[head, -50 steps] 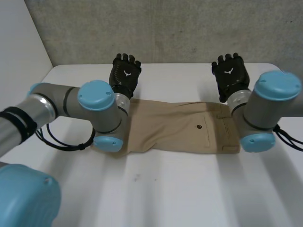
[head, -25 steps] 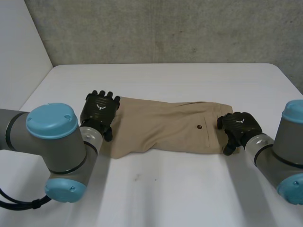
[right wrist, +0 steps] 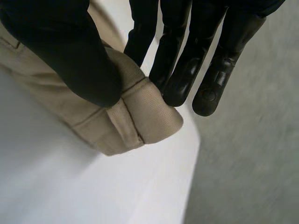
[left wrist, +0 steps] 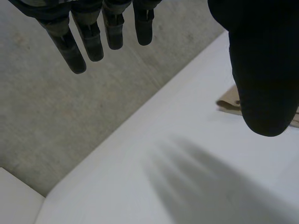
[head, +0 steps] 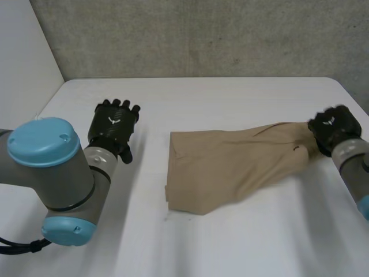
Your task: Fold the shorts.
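The right hand (head: 333,128) covers the end of the shorts (head: 230,164) that it clasps near the tabletop's (head: 230,98) right edge, and the dark spot (head: 296,149) beside it on the cloth is too small to tell. In the right wrist view its thumb hides part of the bunched shorts; in the left wrist view the thumb of the left hand (left wrist: 262,70) hides most of the shorts' corner

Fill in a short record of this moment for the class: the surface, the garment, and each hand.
surface: white table
garment: tan shorts, one end flat on the table, the other lifted
left hand: open, fingers straight, beside the shorts, not touching them
right hand: shut on the lifted end of the shorts, pinched between thumb and fingers
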`<move>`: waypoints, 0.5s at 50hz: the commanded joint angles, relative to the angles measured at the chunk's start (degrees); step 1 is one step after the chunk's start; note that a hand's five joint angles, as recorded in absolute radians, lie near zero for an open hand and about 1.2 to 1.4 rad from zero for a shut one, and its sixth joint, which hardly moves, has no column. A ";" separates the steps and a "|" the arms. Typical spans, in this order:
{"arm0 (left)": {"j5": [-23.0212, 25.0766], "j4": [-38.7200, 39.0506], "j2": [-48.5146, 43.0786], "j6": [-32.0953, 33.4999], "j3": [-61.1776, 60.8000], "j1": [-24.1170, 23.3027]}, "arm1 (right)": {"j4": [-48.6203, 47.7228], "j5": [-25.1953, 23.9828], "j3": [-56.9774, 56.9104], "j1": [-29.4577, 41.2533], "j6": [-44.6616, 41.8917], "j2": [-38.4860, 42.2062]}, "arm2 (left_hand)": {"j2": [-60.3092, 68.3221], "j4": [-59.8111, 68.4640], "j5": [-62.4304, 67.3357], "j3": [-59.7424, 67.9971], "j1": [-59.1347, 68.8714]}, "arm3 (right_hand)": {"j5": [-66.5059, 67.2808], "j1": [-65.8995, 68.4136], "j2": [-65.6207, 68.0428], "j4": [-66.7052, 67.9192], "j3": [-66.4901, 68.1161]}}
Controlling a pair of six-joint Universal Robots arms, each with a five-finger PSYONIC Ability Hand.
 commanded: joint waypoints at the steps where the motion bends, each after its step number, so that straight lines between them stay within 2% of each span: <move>1: -0.19 0.04 1.68 -0.03 0.74 -0.04 | 0.82 -0.95 -9.38 14.73 0.02 0.53 | -1.70 -1.91 -2.66 -2.62 -1.26 | 15.17 24.89 12.63 11.72 12.50; 5: -0.19 0.13 2.30 -0.12 0.82 0.05 | 1.00 -5.24 -11.32 21.85 1.43 2.11 | -1.70 -1.91 -2.66 -2.62 -1.26 | 15.17 24.89 12.63 11.72 12.50; 6: -0.19 0.13 2.39 -0.12 0.91 0.05 | 1.17 -7.87 -11.59 25.34 1.43 3.42 | -1.70 -1.91 -2.66 -2.62 -1.26 | 15.17 24.89 12.63 11.72 12.50; 10: -0.28 0.22 2.65 -0.56 2.14 0.05 | 1.79 -14.99 -10.45 30.64 1.96 6.32 | -1.70 -1.91 -2.66 -2.62 -1.26 | 15.17 24.89 12.63 11.72 12.50; 11: -0.28 0.22 2.74 -0.82 2.58 0.05 | 2.31 -15.97 -10.27 30.91 2.40 6.77 | -1.70 -1.91 -2.66 -2.62 -1.26 | 12.07 21.78 9.52 8.61 9.40; 13: -0.37 0.05 2.83 -1.87 3.89 -0.04 | 3.89 -17.29 -10.10 30.92 3.89 7.47 | -1.70 -1.91 -2.66 -2.62 -1.26 | -11.56 -1.84 -14.10 -15.01 -14.23; 14: -0.37 0.04 2.74 -2.31 4.42 -0.04 | 5.55 -17.65 -10.44 30.92 6.07 7.48 | -1.70 -1.91 -2.66 -2.62 -1.26 | -32.16 -22.45 -34.71 -35.62 -34.84; 17: -0.28 -0.04 2.74 -4.33 6.26 -0.30 | 7.06 -17.65 -11.24 31.00 10.91 7.04 | -1.70 -1.91 -2.66 -2.62 -1.26 | -51.66 -41.95 -54.21 -55.12 -54.33; 21: -0.11 -0.22 2.65 -6.44 9.34 -1.17 | 7.76 -16.25 -14.66 28.55 21.80 5.46 | -1.70 -1.91 -2.66 -2.62 -1.26 | -54.83 -45.11 -57.37 -58.28 -57.50; 22: -0.02 -0.31 2.56 -6.79 10.05 -1.53 | 8.03 -14.42 -15.97 25.58 27.65 3.98 | -1.70 -1.91 -2.66 -2.62 -1.26 | -54.83 -45.11 -57.37 -58.28 -57.50; 25: 0.16 -1.79 1.43 -8.11 13.29 -3.63 | 8.29 -11.86 -17.30 22.31 34.98 1.51 | -1.70 -1.91 -2.66 -2.62 -1.26 | -54.83 -45.11 -57.37 -58.28 -57.50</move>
